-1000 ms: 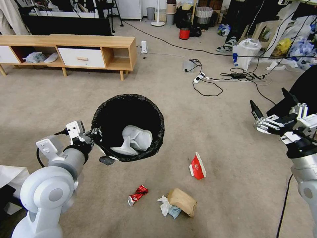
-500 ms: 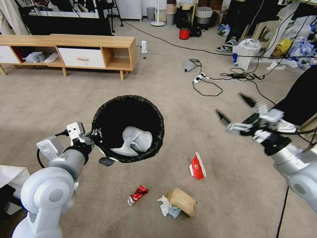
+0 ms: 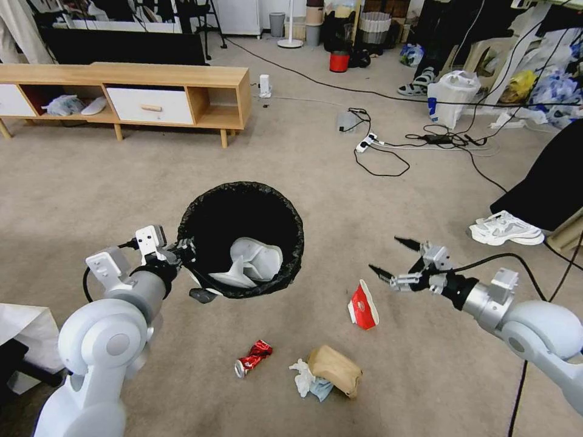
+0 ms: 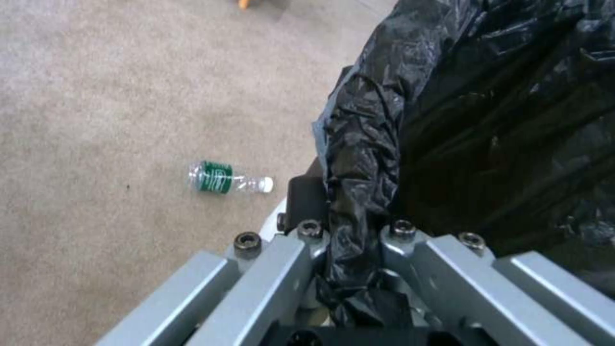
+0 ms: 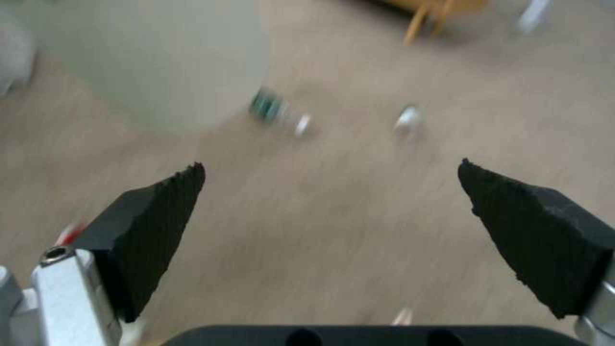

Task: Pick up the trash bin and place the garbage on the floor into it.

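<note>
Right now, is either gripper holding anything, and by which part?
The left gripper holds the trash bin by its bag-covered rim. The right gripper is open and holds nothing, above the red-white carton.

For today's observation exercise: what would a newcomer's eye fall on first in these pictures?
The trash bin with its black bag, held above the floor by the left tool shut on its rim. Then the right tool, open, beside the red-white carton; a crushed red can lies nearer the robot.
</note>
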Available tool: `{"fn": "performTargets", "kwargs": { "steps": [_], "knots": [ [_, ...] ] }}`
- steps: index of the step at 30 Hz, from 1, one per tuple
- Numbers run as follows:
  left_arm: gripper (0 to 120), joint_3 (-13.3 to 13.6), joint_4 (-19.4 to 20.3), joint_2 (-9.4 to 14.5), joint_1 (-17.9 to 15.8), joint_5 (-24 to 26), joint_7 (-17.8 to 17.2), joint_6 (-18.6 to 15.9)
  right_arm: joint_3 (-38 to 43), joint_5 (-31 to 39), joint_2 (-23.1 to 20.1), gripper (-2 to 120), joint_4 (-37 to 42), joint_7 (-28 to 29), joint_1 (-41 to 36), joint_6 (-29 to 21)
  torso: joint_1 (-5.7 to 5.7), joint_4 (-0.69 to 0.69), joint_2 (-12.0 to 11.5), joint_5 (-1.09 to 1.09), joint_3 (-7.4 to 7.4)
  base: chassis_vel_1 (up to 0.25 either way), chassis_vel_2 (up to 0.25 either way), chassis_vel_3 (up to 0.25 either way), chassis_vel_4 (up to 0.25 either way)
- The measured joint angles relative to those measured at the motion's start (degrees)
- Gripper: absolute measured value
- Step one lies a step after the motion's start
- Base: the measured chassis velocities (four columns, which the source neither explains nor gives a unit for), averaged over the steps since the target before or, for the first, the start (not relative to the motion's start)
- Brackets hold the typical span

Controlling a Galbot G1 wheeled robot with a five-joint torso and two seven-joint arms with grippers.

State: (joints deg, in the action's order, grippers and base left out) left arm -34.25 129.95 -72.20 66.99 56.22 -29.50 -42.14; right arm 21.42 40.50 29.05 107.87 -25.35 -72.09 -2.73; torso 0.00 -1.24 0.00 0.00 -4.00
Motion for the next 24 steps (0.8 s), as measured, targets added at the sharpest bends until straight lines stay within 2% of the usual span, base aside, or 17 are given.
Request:
{"fn": "performTargets", "kwargs": {
  "steps": [1,5,6,8,9,12,13,15,19,24],
  "knots": [
    [2,0.0,0.0,0.0,0.0,0.0,0.0,0.0,0.0,0.0,0.0,100,0.0,0.0,0.0,0.0,0.00,0.00,0.0,0.00,0.00,0.000,0.000,0.000,0.000],
    [2,0.5,-0.8,-0.5,-0.2,-0.8,0.4,0.0,0.4,-5.2,1.5,100,-1.6,-10.0,0.7,-6.5,0.00,-0.01,0.0,0.01,0.00,0.000,0.000,0.000,0.000],
    [2,0.5,-0.8,-0.5,-0.2,-0.8,0.4,0.0,0.4,-5.2,1.5,100,-1.6,-10.0,0.7,-6.5,0.00,-0.01,0.0,0.01,0.00,0.000,0.000,0.000,0.000],
    [2,0.9,-1.1,-1.0,-0.2,-1.4,0.6,0.0,1.9,-8.5,2.6,100,-2.0,-17.6,0.7,-10.5,0.00,-0.01,0.0,-0.01,0.00,0.000,0.000,0.000,0.000],
    [2,0.9,-1.1,-1.0,-0.2,-1.4,0.6,0.0,1.9,-8.5,2.6,100,-2.0,-17.6,0.7,-10.5,0.00,-0.01,0.0,-0.01,0.00,0.000,0.000,0.000,0.000],
    [2,1.2,-1.4,-1.4,0.0,-2.2,1.0,0.0,2.7,-13.2,4.5,100,-3.2,-29.2,0.9,-11.0,0.00,-0.02,0.0,-0.01,0.00,0.000,0.000,0.000,0.000],
    [2,1.2,-1.4,-1.4,0.0,-2.2,1.0,0.0,2.7,-13.2,4.5,100,-3.2,-29.2,0.9,-11.0,0.00,-0.02,0.0,-0.01,0.00,0.000,0.000,0.000,0.000],
    [2,1.4,-1.6,-1.7,0.3,-2.9,1.3,0.0,3.1,-17.1,6.5,100,-4.6,-37.4,1.9,-8.7,0.00,-0.01,0.0,0.00,0.00,0.000,0.000,0.000,0.000],
    [2,1.4,-1.7,-1.9,0.5,-3.4,1.5,0.0,3.4,-22.0,8.4,100,-4.8,-42.4,2.3,-7.3,0.00,0.00,0.0,0.00,0.00,0.000,0.000,0.000,0.000],
    [2,1.5,-1.8,-2.1,0.6,-3.7,1.6,0.0,2.6,-22.5,9.3,100,-4.9,-42.7,2.5,-6.7,0.00,-0.02,0.0,-0.01,0.00,0.000,0.000,0.000,0.000]
  ]
}}
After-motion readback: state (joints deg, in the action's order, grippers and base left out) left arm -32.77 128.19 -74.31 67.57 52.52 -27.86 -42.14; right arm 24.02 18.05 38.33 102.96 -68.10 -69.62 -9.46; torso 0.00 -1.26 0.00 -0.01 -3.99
